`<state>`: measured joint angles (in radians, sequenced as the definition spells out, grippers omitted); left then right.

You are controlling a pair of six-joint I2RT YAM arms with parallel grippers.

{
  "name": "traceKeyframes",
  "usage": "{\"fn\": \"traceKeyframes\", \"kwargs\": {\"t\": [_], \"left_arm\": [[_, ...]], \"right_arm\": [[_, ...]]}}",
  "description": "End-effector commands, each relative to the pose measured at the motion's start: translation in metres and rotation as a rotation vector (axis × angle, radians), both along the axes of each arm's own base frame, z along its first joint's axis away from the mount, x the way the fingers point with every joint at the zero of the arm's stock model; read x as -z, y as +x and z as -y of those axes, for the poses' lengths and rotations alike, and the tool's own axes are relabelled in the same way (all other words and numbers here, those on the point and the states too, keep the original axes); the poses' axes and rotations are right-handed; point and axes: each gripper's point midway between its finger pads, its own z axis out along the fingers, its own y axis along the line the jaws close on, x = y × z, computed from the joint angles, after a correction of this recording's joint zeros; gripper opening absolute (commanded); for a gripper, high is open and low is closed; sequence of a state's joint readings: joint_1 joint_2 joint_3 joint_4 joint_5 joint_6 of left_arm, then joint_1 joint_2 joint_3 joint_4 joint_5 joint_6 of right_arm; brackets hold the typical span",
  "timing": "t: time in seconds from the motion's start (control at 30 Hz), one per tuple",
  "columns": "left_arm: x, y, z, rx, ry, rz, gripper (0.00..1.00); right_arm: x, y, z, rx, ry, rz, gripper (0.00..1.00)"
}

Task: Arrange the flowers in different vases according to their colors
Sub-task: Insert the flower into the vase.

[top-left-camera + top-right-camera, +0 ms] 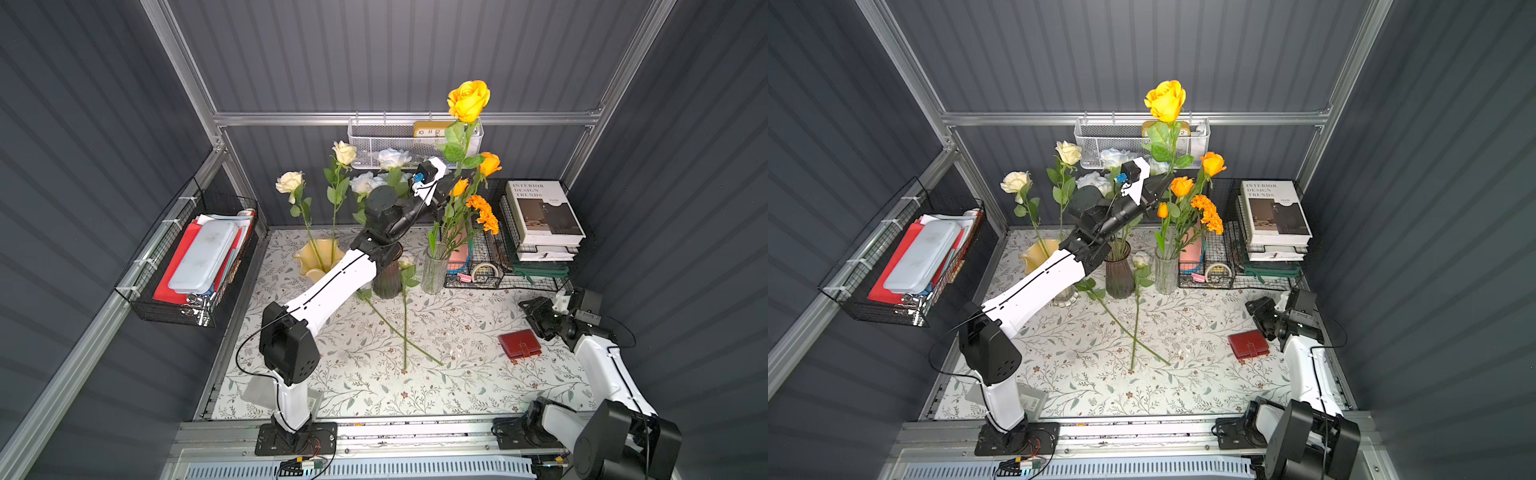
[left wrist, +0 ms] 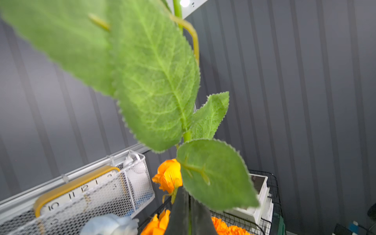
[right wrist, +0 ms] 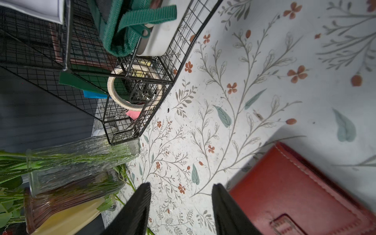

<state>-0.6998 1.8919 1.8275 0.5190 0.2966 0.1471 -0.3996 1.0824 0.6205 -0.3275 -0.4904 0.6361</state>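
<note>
Left wrist view: left gripper (image 2: 188, 203) clenches the orange rose (image 2: 158, 91) stem near the mesh basket (image 2: 122, 161) rim; right wrist view: right gripper (image 3: 181, 185) gapes above bare tablecloth (image 3: 244, 91).

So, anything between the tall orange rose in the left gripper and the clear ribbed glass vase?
Yes: orange roses and marigolds in the clear vase crowd over its mouth, under the left gripper holding the tall rose. Stem tip hidden.

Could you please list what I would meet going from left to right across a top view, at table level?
black wire basket → pale yellow vase → purple vase → clear vase → red wallet
</note>
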Motion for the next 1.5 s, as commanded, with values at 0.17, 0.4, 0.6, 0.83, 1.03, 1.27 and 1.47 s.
{"fn": "traceKeyframes", "kwargs": {"t": [0.17, 0.4, 0.6, 0.83, 1.03, 1.27, 1.47], "left_arm": [[0.021, 0.004, -0.005, 0.021, -0.072, -0.019, 0.0], [0.079, 0.018, -0.006, -0.02, -0.05, -0.085, 0.0], [0.099, 0.017, -0.022, -0.077, -0.043, -0.204, 0.52], [0.099, 0.0, -0.078, -0.264, -0.047, -0.293, 0.86], [0.07, -0.031, -0.156, -0.485, -0.114, -0.422, 0.9], [0.125, -0.085, -0.215, -0.557, -0.095, -0.746, 0.92], [0.225, -0.123, -0.242, -0.583, -0.125, -1.058, 0.92]], "right_arm": [[-0.005, 0.01, 0.002, -0.039, -0.018, 0.022, 0.53], [-0.008, 0.012, -0.009, -0.09, 0.02, 0.07, 0.53], [-0.039, 0.013, -0.03, -0.175, 0.055, 0.18, 0.54], [-0.061, -0.002, -0.099, -0.425, -0.081, 0.186, 0.56], [-0.055, -0.022, -0.163, -0.625, -0.089, 0.147, 0.56], [-0.037, -0.031, -0.243, -0.839, -0.185, 0.066, 0.56], [0.006, -0.01, -0.29, -0.913, -0.376, -0.136, 0.55]]}}
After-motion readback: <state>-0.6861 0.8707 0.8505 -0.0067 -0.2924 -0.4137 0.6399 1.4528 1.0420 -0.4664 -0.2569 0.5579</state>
